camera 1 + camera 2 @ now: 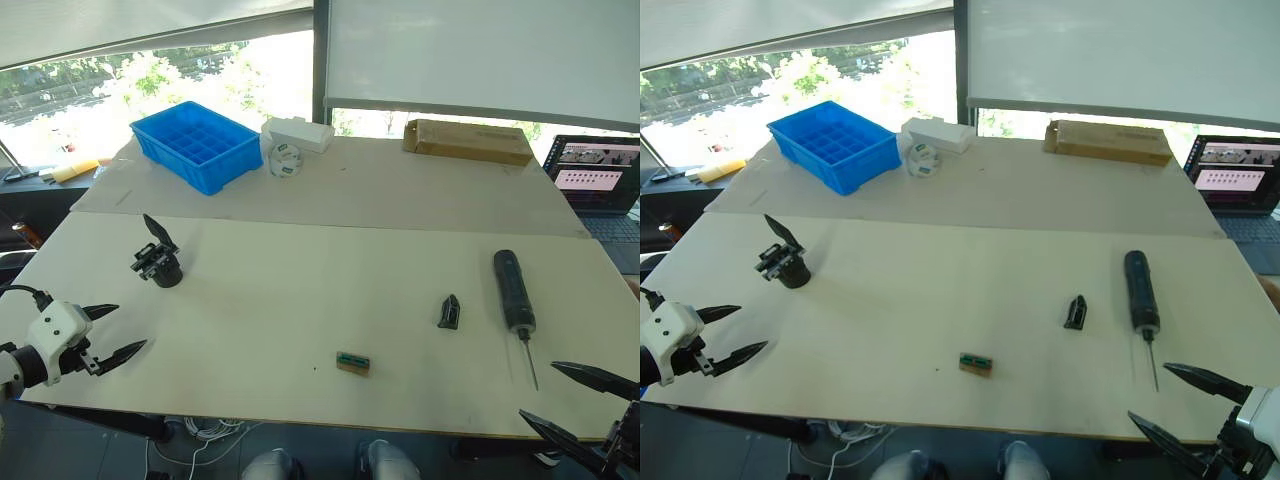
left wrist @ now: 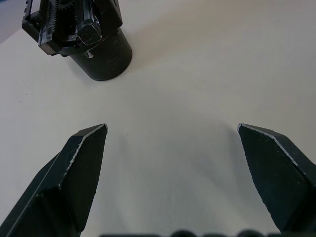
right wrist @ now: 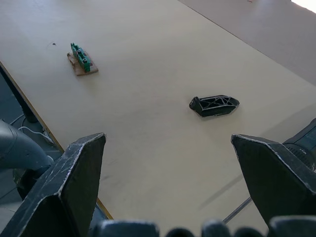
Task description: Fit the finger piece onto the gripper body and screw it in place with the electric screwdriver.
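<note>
Matt black plastic finger piece (image 1: 449, 312) on smooth table (image 1: 300, 290).

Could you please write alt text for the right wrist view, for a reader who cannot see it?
The open right pincer hovers above a pale table, with the finger piece lying ahead between its fingertips. A small tan-and-green block lies farther off.

A small tan-and-green block (image 1: 353, 363) is lying on the desk (image 1: 300, 300), between the two pincers. Far beyond them are sitting a blue tray (image 1: 196, 145), a cardboard box (image 1: 467, 141) and a laptop (image 1: 600, 185).
</note>
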Action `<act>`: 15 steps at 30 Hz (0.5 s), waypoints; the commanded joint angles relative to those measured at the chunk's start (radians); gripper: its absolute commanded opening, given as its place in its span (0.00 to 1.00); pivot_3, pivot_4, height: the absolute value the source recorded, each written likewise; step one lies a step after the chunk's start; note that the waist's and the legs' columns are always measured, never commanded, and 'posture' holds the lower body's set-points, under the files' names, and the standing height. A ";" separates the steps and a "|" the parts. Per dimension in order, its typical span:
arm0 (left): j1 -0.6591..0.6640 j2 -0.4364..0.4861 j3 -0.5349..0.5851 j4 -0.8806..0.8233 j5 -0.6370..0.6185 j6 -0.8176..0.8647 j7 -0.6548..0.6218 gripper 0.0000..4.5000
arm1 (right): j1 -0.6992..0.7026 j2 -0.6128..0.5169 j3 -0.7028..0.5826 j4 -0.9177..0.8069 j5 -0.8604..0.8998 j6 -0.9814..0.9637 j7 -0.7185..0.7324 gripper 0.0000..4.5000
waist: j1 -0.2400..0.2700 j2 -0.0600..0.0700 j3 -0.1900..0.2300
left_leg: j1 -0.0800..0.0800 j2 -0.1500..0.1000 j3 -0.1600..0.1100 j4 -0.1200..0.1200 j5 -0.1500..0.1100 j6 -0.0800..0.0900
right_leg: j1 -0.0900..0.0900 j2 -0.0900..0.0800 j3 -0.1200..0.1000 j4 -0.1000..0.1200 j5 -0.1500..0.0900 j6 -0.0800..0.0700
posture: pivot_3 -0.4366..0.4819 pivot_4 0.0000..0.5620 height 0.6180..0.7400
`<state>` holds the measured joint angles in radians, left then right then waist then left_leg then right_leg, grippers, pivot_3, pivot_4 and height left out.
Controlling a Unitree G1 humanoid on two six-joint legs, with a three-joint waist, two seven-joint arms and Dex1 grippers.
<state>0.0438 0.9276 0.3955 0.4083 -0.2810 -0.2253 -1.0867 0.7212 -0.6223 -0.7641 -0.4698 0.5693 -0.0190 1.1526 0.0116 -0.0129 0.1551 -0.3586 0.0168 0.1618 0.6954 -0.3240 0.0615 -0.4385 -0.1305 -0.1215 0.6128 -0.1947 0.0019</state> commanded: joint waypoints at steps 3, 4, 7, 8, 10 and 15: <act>0.018 -0.057 0.122 -0.104 -0.186 0.227 0.074 1.00 | -0.121 0.016 0.109 -0.087 0.029 0.009 -0.089 0.99 | -0.008 0.000 0.000 | 0.000 0.000 0.000 0.000 0.000 0.000 | 0.000 0.000 0.000 0.000 0.000 0.000 | 0.48 0.27 1.00; 0.027 -0.093 0.169 -0.118 -0.219 0.257 0.131 1.00 | -0.166 0.030 0.153 -0.111 0.029 0.011 -0.124 0.99 | -0.014 0.000 0.000 | 0.001 0.001 0.000 0.000 0.000 0.000 | 0.000 0.000 0.001 0.000 0.000 0.000 | 0.48 0.27 1.00; 0.078 -0.211 0.278 -0.153 -0.246 0.281 0.309 1.00 | -0.284 0.062 0.263 -0.167 0.085 0.050 -0.197 0.99 | -0.022 0.000 0.000 | 0.002 0.000 0.000 0.000 0.001 -0.001 | 0.001 0.000 0.003 0.002 0.000 0.001 | 0.48 0.27 1.00; 0.095 -0.238 0.296 -0.166 -0.244 0.284 0.346 1.00 | -0.310 0.071 0.286 -0.177 0.101 0.061 -0.214 0.99 | -0.023 0.000 0.000 | 0.003 0.001 0.000 0.000 0.001 -0.001 | 0.001 0.001 0.003 0.002 0.001 -0.003 | 0.48 0.27 1.00; 0.128 -0.296 0.315 -0.195 -0.244 0.290 0.407 1.00 | -0.362 0.088 0.340 -0.184 0.084 0.054 -0.238 0.99 | -0.022 0.000 0.000 | 0.004 0.000 0.000 0.000 0.001 -0.001 | 0.002 0.001 0.003 0.003 0.003 -0.006 | 0.48 0.27 1.00; 0.130 -0.401 0.260 -0.306 -0.229 0.309 0.507 1.00 | -0.477 0.136 0.483 -0.193 0.008 0.034 -0.312 0.99 | 0.004 -0.006 -0.001 | 0.004 0.000 0.000 0.001 0.001 -0.001 | 0.004 0.001 -0.001 0.001 0.003 -0.005 | 0.48 0.27 1.00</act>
<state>0.2034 0.5147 0.6689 0.1780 -0.5118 0.0761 -0.6089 0.2602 -0.4898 -0.3038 -0.6219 0.5919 0.0316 0.8653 0.0156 -0.0189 0.1543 -0.3553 0.0163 0.1613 0.6969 -0.3234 0.0605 -0.4356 -0.1302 -0.1223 0.6138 -0.1915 -0.0029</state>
